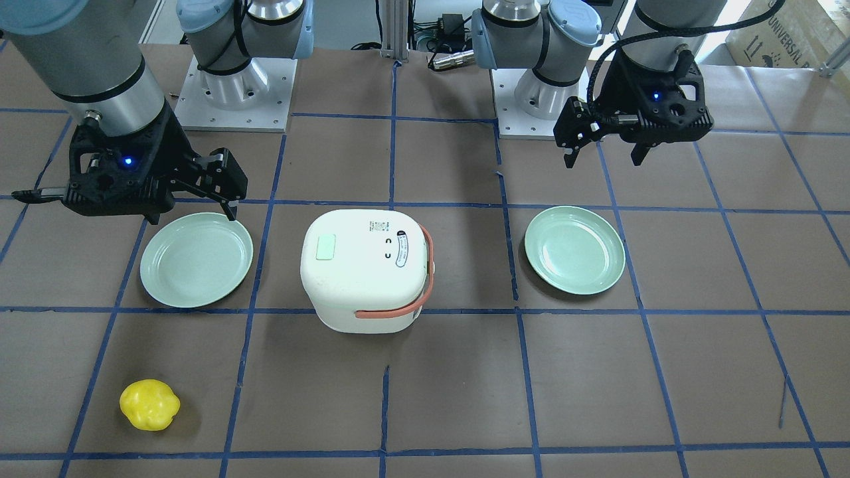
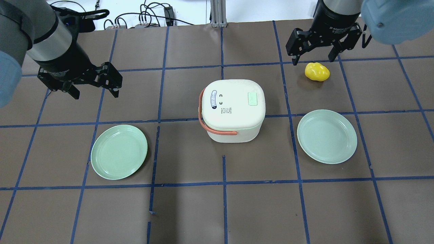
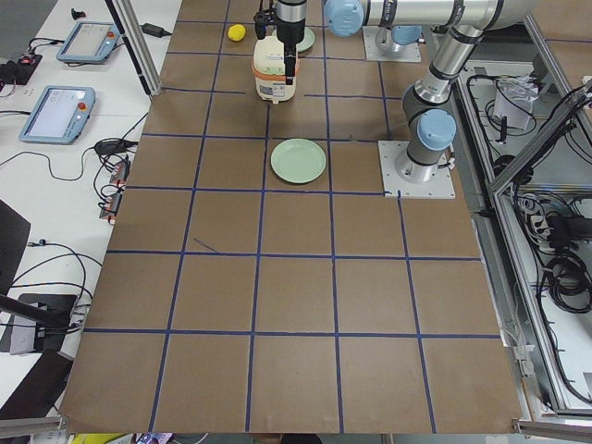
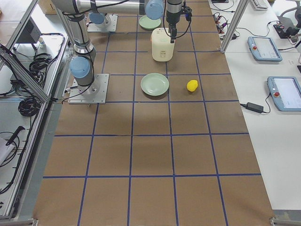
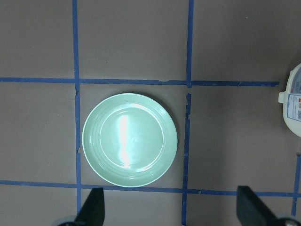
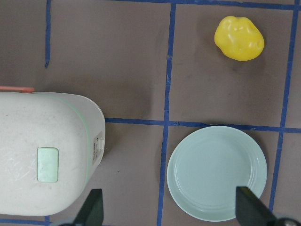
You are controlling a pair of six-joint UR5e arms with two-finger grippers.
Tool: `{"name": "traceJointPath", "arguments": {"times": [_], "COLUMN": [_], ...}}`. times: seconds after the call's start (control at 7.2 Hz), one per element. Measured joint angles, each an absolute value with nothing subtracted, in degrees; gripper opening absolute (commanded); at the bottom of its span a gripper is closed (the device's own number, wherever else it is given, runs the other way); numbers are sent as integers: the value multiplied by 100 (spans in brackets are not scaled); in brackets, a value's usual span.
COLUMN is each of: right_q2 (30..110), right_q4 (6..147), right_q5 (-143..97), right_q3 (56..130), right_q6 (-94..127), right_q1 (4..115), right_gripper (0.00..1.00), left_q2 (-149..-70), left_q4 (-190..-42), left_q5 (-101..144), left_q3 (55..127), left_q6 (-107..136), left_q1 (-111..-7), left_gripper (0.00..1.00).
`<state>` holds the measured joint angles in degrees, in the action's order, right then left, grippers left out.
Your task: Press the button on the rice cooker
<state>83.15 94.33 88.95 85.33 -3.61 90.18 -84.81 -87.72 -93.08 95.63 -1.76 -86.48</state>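
Plainly the right arm's job: the button sits on its side of the lid

The rice cooker [image 2: 234, 118] stands at the centre of the overhead frame, between one green plate [image 2: 119, 151] at lower left and a second plate [image 2: 327, 136] at right. Its orange handle [image 2: 218, 132] is folded toward the frame's left. The button [image 2: 252, 99], a pale green rectangle, lies on the lid's right half, its long axis running up and down the frame.

From the right gripper [image 2: 312, 59], which hangs in the upper right just above a yellow object [image 2: 317, 72], the button lies down and to the left. The left gripper [image 2: 95, 95], at the frame's left, is much farther off and would have to cross the lid. Both grippers have their fingers spread wide and hold nothing. For a press, I judge the right one should come down onto the rectangle from above.

The right wrist view shows the button in its lower left, outside the finger at the bottom edge, so the tool is not yet over it. The left wrist view shows only the green plate and a sliver of cooker at its right edge, no button. The side views alone show how tall the cooker stands.
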Motion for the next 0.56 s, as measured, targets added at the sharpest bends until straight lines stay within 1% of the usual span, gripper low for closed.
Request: {"name": "traceJointPath", "arguments": {"times": [0.28, 0.56], "right_q2": [8314, 8314], "right_q4": [9431, 9436], "right_q5": [8895, 8865], "right_q3": [8534, 8527], "right_q6": [-360, -355], "right_q1": [9018, 9018], "right_gripper": [99, 43], "left_q2": [-8481, -8481], "left_q4": [-8772, -8773], "left_q5": [-9307, -9308], "left_q3": [9563, 9562], "left_q6": [-176, -176], "left_q1": [-8648, -8648], "left_gripper": [100, 100]}}
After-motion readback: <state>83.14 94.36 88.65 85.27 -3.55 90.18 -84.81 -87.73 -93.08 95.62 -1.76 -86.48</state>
